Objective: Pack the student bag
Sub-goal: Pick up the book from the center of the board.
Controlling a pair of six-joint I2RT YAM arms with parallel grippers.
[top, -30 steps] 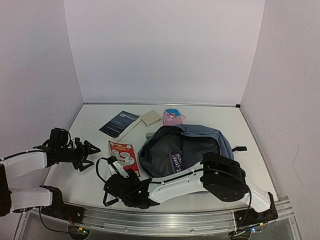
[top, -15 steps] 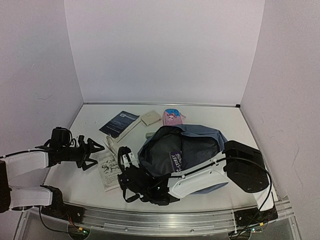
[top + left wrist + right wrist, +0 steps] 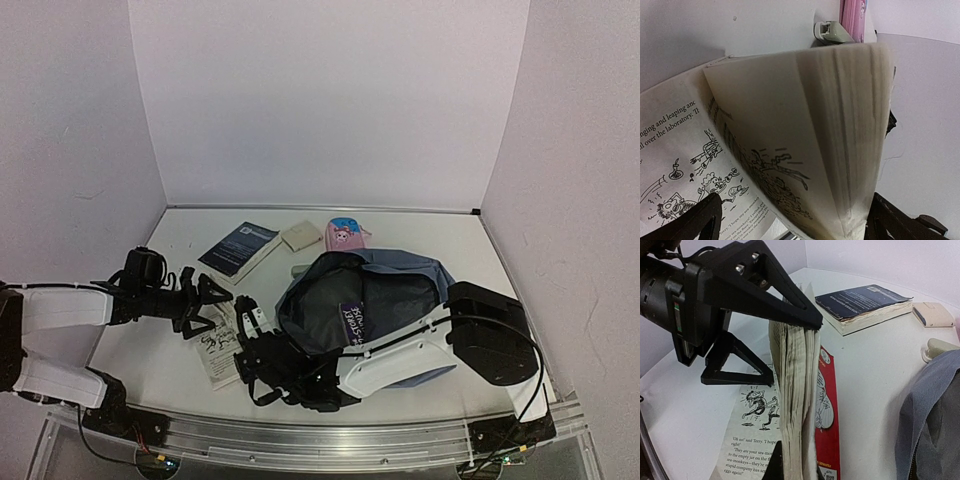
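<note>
We see left gripper [image 3: 212, 305] spread wide astride the open book [image 3: 218, 352]; right gripper [image 3: 248, 326] pinches its pages, beside student bag [image 3: 440, 275].

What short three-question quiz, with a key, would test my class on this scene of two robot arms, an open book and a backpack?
1. True or false: the soft grey-blue fabric backpack lies zipped shut.
2. Which gripper stands open? A the left gripper; B the right gripper; C both.
3. What does the right gripper pinch?
Key: 1 false; 2 A; 3 the upright pages of the red-covered illustrated paperback book.
</note>
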